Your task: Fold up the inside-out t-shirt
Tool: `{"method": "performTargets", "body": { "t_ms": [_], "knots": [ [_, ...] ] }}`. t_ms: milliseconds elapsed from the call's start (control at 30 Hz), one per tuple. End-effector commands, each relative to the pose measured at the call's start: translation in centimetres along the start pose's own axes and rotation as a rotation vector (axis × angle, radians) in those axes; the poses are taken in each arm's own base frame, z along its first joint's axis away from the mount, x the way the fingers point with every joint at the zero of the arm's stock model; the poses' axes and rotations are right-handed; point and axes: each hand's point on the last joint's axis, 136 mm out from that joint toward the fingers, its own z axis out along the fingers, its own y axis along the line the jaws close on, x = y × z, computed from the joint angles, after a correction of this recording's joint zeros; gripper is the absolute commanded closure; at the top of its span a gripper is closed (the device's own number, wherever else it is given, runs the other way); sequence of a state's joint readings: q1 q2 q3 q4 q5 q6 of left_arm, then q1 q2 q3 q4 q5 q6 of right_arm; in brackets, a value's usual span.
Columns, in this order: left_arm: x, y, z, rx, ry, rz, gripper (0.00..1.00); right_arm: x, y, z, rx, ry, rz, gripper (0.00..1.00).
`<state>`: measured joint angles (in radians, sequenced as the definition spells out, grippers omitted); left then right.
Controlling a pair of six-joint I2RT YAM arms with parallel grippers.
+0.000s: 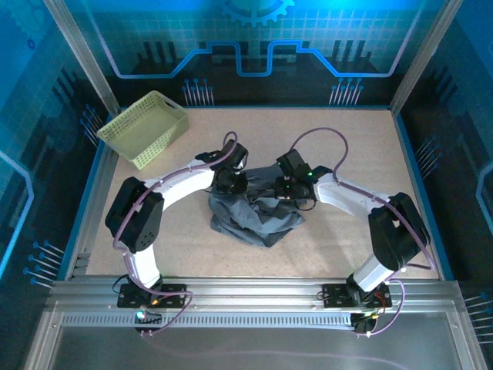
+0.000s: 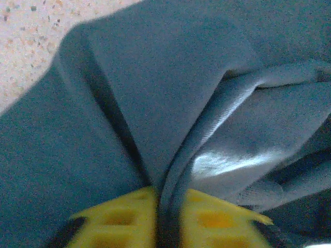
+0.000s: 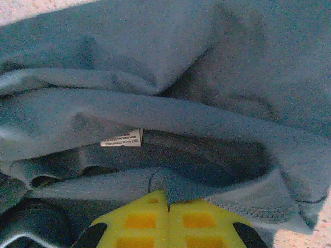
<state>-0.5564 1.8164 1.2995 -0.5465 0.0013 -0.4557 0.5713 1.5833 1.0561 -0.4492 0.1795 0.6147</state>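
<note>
Left gripper [image 2: 166,201]: clenched on cloth. A raised fold of the inside-out t-shirt [image 2: 170,77] runs down between my yellow fingers [image 2: 121,219] and is pinched there, the two pads nearly meeting around it. Beyond the pinch the fold fans out into broad, smooth panels of slate-grey fabric, with deeper creases off to the right. A patch of the pale speckled table [image 2: 26,41] shows at the far left, just past the shirt's edge.

Right gripper [image 3: 168,200]: likewise clenched, grasping a small tab of the same shirt at a stitched hem [image 3: 248,211] that carries on to the right of the pads. Just beyond my fingertips the cloth opens into a dark pocket, and a white label [image 3: 122,138] sits at its far left rim; the print is too small to read. More folds pile up behind it.

From above, both grippers bear down on the far edge of the garment, left one at its far left, right one at its far right, close to each other. The shirt lies crumpled at mid-table between my two arms, spreading from the grippers toward the near side.

A yellow-green lattice basket [image 1: 145,127] stands in the far left corner of the table, set askew to its edges and well apart from the shirt.
</note>
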Motion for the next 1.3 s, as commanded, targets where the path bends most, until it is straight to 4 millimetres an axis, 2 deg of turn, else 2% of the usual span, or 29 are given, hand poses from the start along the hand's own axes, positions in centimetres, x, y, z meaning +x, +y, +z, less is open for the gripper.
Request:
{"method": "performTargets", "body": {
  "t_ms": [0,100,267,367,467,567,633,767,900,1000,1033,1067,1100,1167,1233,1267],
  "knots": [
    [-2.1,-1.4,-3.0,0.053,-0.082,0.002,1.00,-3.2,0.4,-4.9,0.007,-0.138,-0.067,1.00],
    [-4.0,-1.3,-6.9,0.092,-0.186,-0.030,1.00,-5.3,0.8,-9.0,-0.013,-0.233,-0.112,1.00],
    [-7.1,0.1,-16.8,0.242,-0.448,-0.149,1.00,-9.0,1.9,-16.7,-0.087,-0.411,-0.169,1.00],
    [-7.5,1.2,-22.2,0.341,-0.589,-0.206,1.00,-10.5,2.3,-20.8,-0.139,-0.500,-0.168,1.00],
    [-6.4,1.0,-25.1,0.407,-0.656,-0.187,1.00,-10.8,2.7,-22.8,-0.184,-0.533,-0.155,1.00],
    [-4.6,-0.4,-24.8,0.499,-0.590,-0.150,1.00,-9.7,3.4,-21.9,-0.246,-0.491,-0.138,1.00],
    [-3.2,-0.7,-23.5,0.512,-0.522,-0.141,1.00,-8.6,3.3,-20.2,-0.245,-0.448,-0.123,1.00],
    [0.9,-1.1,-19.4,0.434,-0.345,-0.085,0.99,-6.7,1.0,-15.9,-0.133,-0.355,-0.079,1.00],
    [5.5,-1.2,-15.2,0.362,-0.194,-0.004,0.88,-6.0,-0.1,-13.1,-0.069,-0.296,-0.080,1.00],
    [7.8,-0.3,-13.1,0.325,-0.133,0.010,0.79,-6.1,-1.0,-12.8,-0.029,-0.289,-0.071,1.00],
    [8.1,0.2,-12.9,0.306,-0.131,0.007,0.77,-6.2,-1.4,-12.9,-0.015,-0.294,-0.062,1.00],
    [8.4,0.9,-12.6,0.273,-0.137,0.005,0.69,-6.1,-1.8,-12.9,-0.006,-0.293,-0.052,1.00],
    [8.5,1.8,-12.6,0.234,-0.153,0.002,0.58,-5.9,-2.3,-12.9,0.003,-0.290,-0.039,1.00],
    [8.4,3.5,-12.6,0.145,-0.186,-0.010,0.47,-5.1,-3.5,-12.4,0.036,-0.268,-0.006,1.00],
    [8.2,4.5,-12.9,0.083,-0.201,-0.020,0.40,-3.7,-4.3,-11.4,0.061,-0.223,0.016,1.00],
    [8.1,4.5,-13.0,0.060,-0.207,-0.011,0.40,-2.8,-4.6,-10.6,0.067,-0.196,0.025,0.99]
  ]
}}
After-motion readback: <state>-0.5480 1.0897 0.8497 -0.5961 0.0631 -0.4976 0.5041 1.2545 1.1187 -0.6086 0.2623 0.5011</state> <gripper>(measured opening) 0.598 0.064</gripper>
